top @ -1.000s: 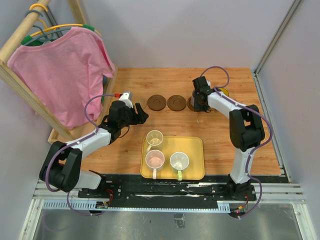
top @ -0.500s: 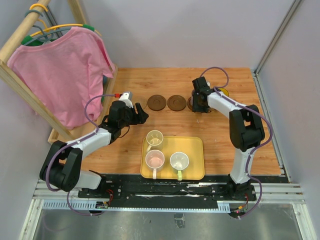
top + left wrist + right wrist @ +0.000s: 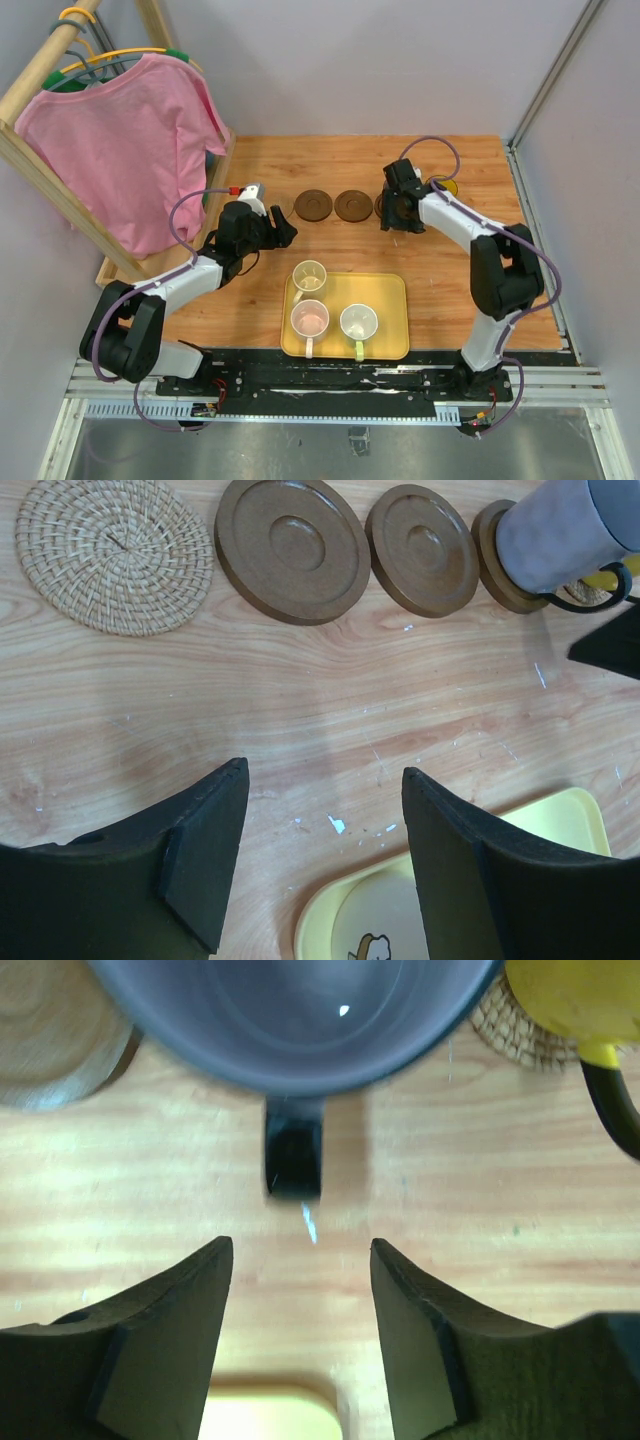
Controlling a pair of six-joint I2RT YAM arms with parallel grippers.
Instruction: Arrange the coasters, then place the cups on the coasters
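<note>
A purple-grey cup (image 3: 290, 1010) stands on a dark brown coaster (image 3: 505, 560), its handle (image 3: 294, 1150) pointing at my right gripper (image 3: 300, 1245). That gripper is open and a little short of the handle, holding nothing. An amber yellow cup (image 3: 575, 995) sits on a woven tan coaster (image 3: 515, 1030) to the right. Two bare dark brown coasters (image 3: 292, 535) (image 3: 422, 535) and another woven tan coaster (image 3: 115, 555) lie in a row to the left. My left gripper (image 3: 324, 770) hovers open and empty in front of them. Pale yellow (image 3: 309, 275), pink (image 3: 310, 318) and whitish-green (image 3: 358, 322) cups stand in the yellow tray (image 3: 385, 290).
A wooden rack with a pink shirt (image 3: 130, 150) stands along the table's left side. The yellow tray sits near the front edge between the two arms. Grey walls close off the back and right.
My right gripper has opened, let go of the purple-grey cup's handle, and drawn back slightly toward the tray. The left arm has not moved.
</note>
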